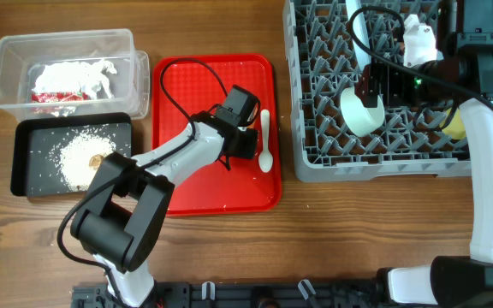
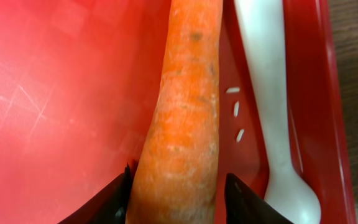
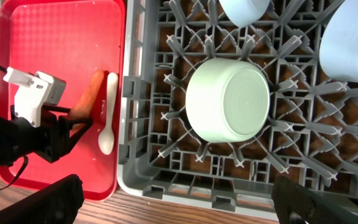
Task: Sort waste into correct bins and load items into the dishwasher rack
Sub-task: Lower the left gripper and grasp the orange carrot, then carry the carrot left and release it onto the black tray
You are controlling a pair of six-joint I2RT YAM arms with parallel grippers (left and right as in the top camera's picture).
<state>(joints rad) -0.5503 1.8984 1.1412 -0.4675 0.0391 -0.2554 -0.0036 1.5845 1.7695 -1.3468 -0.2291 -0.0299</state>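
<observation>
Overhead hid the right gripper (image 3: 176,193) under its own wrist housing. The wrist view showed its fingers spread wide at the bottom corners, blurred, with nothing between them. It hung over the dishwasher rack (image 3: 142,81) above the upturned pale green bowl (image 3: 229,102). The light blue bowl (image 3: 353,37) was cut off by the frame edge, and the yellow cup (image 1: 456,126) was half hidden behind the right arm.

The left gripper (image 1: 246,144) was closing around one end of the orange carrot piece (image 2: 182,106). I couldn't tell if it rested on the red tray (image 2: 55,93) or hung just off it. The white spoon (image 2: 269,93) lay just beside the carrot, with three rice grains (image 2: 235,109) between them. The tray's right rim was close, the rack wall just beyond.

The wrapper (image 1: 71,81) sat in the clear tub (image 1: 7,51), and a rice heap (image 1: 75,154) and a brownish lump (image 1: 97,160) in the black tray (image 1: 24,184).
</observation>
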